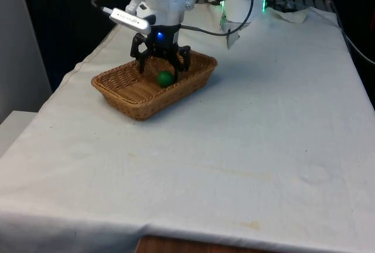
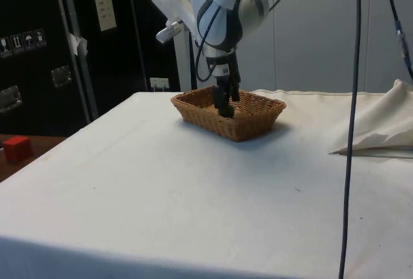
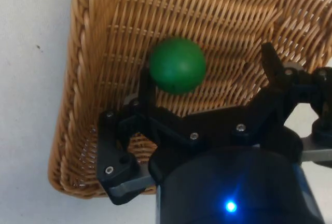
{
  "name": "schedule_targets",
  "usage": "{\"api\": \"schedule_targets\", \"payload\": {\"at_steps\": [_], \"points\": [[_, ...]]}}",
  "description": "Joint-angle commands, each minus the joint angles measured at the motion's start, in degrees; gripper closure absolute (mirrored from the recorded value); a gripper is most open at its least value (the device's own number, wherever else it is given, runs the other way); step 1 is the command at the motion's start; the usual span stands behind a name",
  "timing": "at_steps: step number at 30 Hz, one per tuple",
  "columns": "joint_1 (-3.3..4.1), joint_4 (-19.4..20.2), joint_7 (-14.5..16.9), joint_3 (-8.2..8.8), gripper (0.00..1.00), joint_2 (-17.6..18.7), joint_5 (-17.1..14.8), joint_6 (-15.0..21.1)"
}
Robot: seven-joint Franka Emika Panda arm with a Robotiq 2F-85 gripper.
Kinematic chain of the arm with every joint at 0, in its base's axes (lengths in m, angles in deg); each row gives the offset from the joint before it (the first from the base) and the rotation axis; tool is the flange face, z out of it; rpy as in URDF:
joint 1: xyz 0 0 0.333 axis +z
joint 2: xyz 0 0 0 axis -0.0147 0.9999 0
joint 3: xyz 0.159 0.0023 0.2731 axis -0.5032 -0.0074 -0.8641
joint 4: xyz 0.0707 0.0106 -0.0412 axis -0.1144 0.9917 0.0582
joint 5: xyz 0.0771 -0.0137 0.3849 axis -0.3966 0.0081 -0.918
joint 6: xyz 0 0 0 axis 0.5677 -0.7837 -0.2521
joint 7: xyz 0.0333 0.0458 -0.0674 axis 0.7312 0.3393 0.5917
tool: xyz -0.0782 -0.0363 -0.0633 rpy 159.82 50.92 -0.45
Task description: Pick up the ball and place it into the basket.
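Note:
A green ball (image 1: 165, 78) lies on the woven floor of the shallow wicker basket (image 1: 146, 108), which stands on the white cloth toward the front view's left. My gripper (image 1: 161, 64) hangs just above the ball, lowered inside the basket's rim, and it is open. In the wrist view the ball (image 3: 177, 66) rests beside one finger (image 3: 146, 81), while the other finger (image 3: 271, 62) stands well apart from it, so nothing is clamped. From the side, the gripper (image 2: 224, 106) dips into the basket (image 2: 235, 128).
A crumpled fold of white cloth (image 2: 381, 124) lies on the table beyond the basket, and black cables (image 2: 353, 98) hang near it. A red block (image 2: 17, 148) sits on a lower surface off the table. Bare cloth (image 1: 246, 147) stretches toward the near edge.

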Motion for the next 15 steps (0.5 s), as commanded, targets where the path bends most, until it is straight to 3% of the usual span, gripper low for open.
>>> {"api": "schedule_targets", "payload": {"at_steps": [1, 6, 7, 8, 9, 15], "points": [[-0.23, 0.0, 0.2, -0.34, 0.0, 0.1, -0.4, 0.3], [0.8, 0.7, -0.2, 1.43, 0.0, -2.7, 0.9, -1.3], [0.86, 0.9, -0.3, 1.66, 0.0, -3.2, 1.1, -1.7], [0.23, 0.5, 0.1, 0.8, 0.0, -2.5, 0.3, -1.4], [0.97, 1.0, -0.4, 1.83, 0.0, -3.7, 1.3, -1.9], [1.03, 1.8, -1.2, 2.46, 0.0, -7.6, 3.5, -4.1]]}}
